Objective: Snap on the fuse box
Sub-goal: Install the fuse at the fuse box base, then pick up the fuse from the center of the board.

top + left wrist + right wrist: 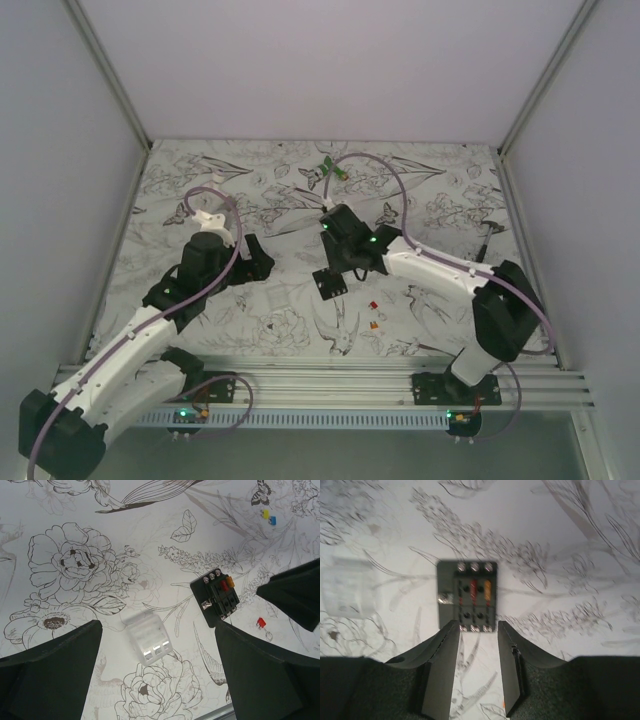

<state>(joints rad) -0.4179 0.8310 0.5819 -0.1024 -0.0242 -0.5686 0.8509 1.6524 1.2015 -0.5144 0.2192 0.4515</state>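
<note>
The right gripper (479,642) is hovering with its jaws parted and nothing between them, its tips stopping just short of one edge of the fuse box (467,596). The box is lying flat and face up on the tabletop (560,540), about midway between the left and right edges and nearer the near edge than the far one. Red and orange fuses are showing in its slots.

A clear plastic cover (347,592) is resting beside the box, apart from it. The left gripper (157,630) is hanging wide open above that cover, gripping nothing. A loose red fuse (261,622) is lying near the box, and yellow and blue fuses (268,516) are sitting well apart from it. The green-and-white tool (333,168) is lying close to the far edge.

The box is looking light, stiff and smooth-sided, so it is likely to skid under a sideways push. The plain opposite side walls are probably the safest hold, keeping off the fuses and terminal screws on top. The cover is looking thin, slippery and somewhat flexible, so a gentle pinch across its side walls is probably what it is calling for.
</note>
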